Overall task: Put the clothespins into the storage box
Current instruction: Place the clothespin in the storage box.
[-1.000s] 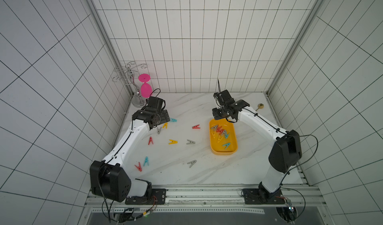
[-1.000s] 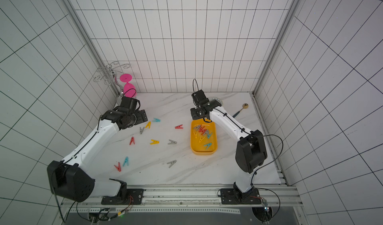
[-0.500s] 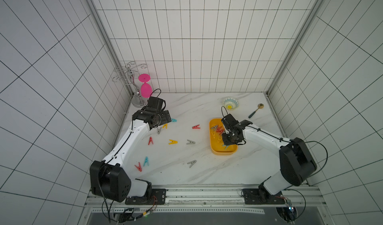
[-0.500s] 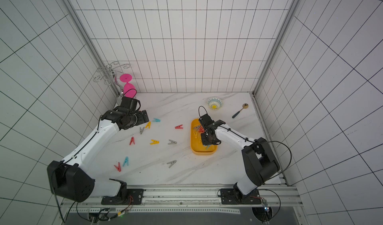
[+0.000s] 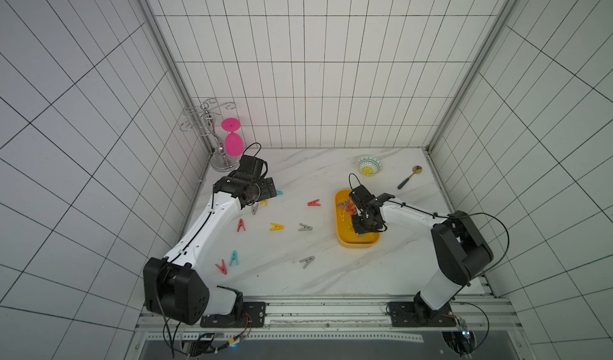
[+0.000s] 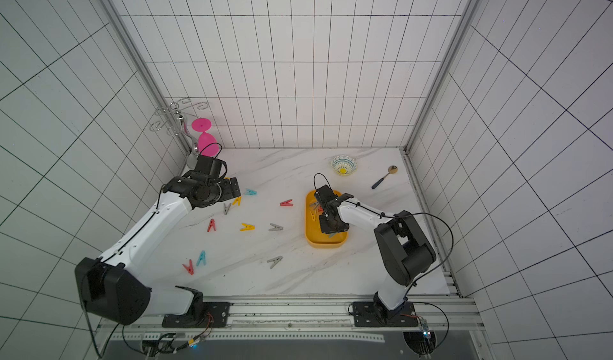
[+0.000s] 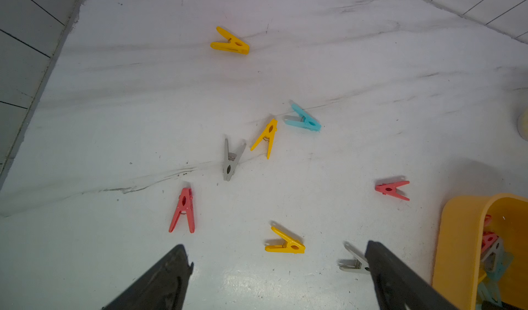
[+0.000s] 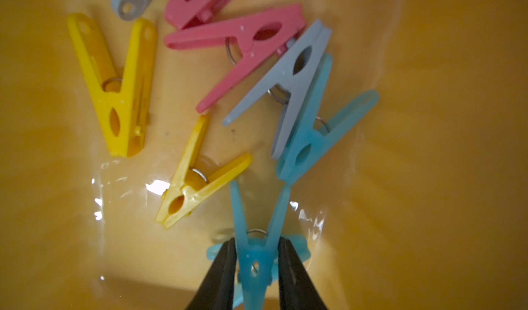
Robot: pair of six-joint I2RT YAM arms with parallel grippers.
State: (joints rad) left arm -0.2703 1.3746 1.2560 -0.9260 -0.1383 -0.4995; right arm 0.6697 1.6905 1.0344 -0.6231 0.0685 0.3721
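The yellow-orange storage box lies right of centre with several clothespins in it. My right gripper reaches down inside it, its fingers pressed on both sides of a teal clothespin just above the box floor. Several clothespins lie loose on the table: red, yellow, grey and others to the left. My left gripper hangs open above the table, over a yellow clothespin, holding nothing.
A small patterned bowl and a spoon sit at the back right. A metal stand holding a pink glass occupies the back left corner, close behind my left arm. Tiled walls enclose three sides.
My right arm swung from the box's far end down into the box with the teal clothespin. The left arm barely moved.
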